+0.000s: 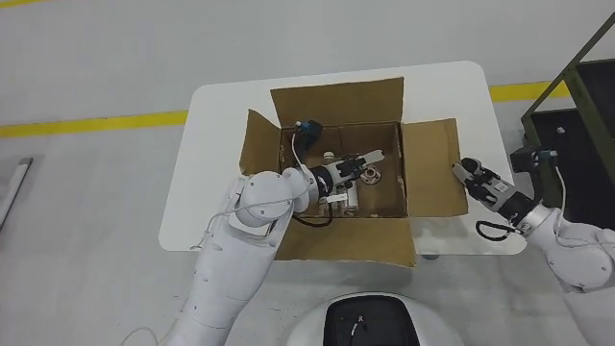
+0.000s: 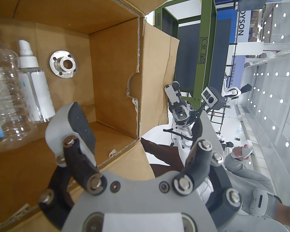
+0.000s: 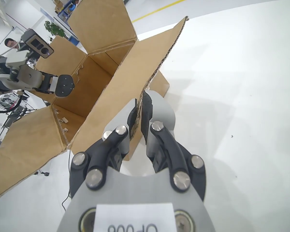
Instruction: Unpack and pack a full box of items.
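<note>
I see the white table with the cardboard box standing near its middle, all four flaps folded outward and the inside open to the top view.

The right flap lies out toward my right arm. My right gripper sits at that flap's outer edge, at the table's right side. Its two fingers are clamped on the corrugated edge of the flap, one pad on each face of the cardboard.

My left gripper is above the open box, over the floor near the right wall. Its jaws stand wide apart and nothing is between the pads.

On the box floor, the left wrist view shows three items lying side by side. The clear plastic bottle is the biggest. The white-capped spray bottle lies just beside it, parallel and touching or nearly so. The round metal flange rests flat just past the spray bottle, its bore facing up, apart from the box walls.
</note>
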